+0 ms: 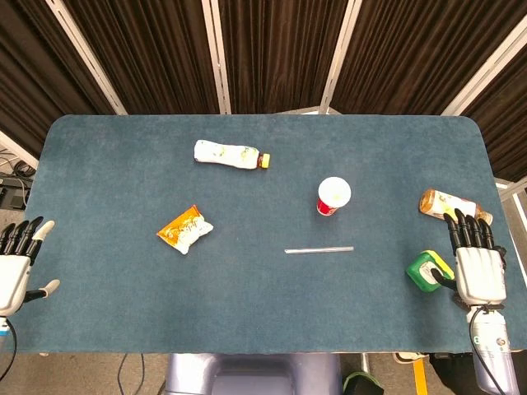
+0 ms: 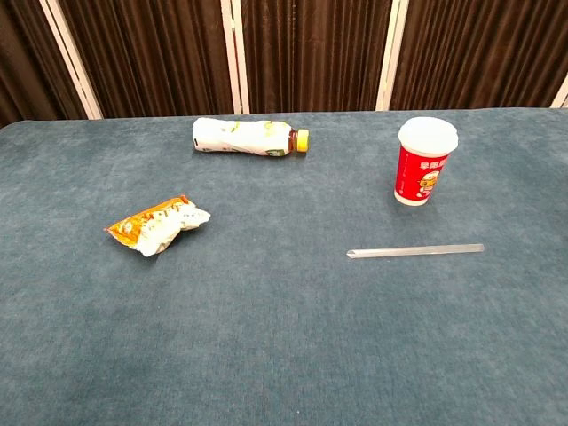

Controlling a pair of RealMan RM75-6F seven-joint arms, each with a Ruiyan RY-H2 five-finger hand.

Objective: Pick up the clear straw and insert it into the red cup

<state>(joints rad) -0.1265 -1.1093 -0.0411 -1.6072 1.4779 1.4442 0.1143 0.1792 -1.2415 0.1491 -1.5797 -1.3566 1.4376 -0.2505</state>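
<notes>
The clear straw (image 1: 319, 249) (image 2: 415, 251) lies flat on the blue table, running left to right, just in front of the red cup (image 1: 333, 197) (image 2: 424, 161). The cup stands upright with a white lid. My right hand (image 1: 477, 259) hovers at the table's right edge, fingers extended and apart, holding nothing, well right of the straw. My left hand (image 1: 18, 262) is at the far left edge, fingers spread, empty. Neither hand shows in the chest view.
A white-labelled bottle with a yellow cap (image 1: 231, 155) (image 2: 249, 138) lies at the back. An orange snack packet (image 1: 185, 230) (image 2: 158, 223) lies left of centre. An amber bottle (image 1: 451, 205) and a green-yellow object (image 1: 430, 271) lie by my right hand.
</notes>
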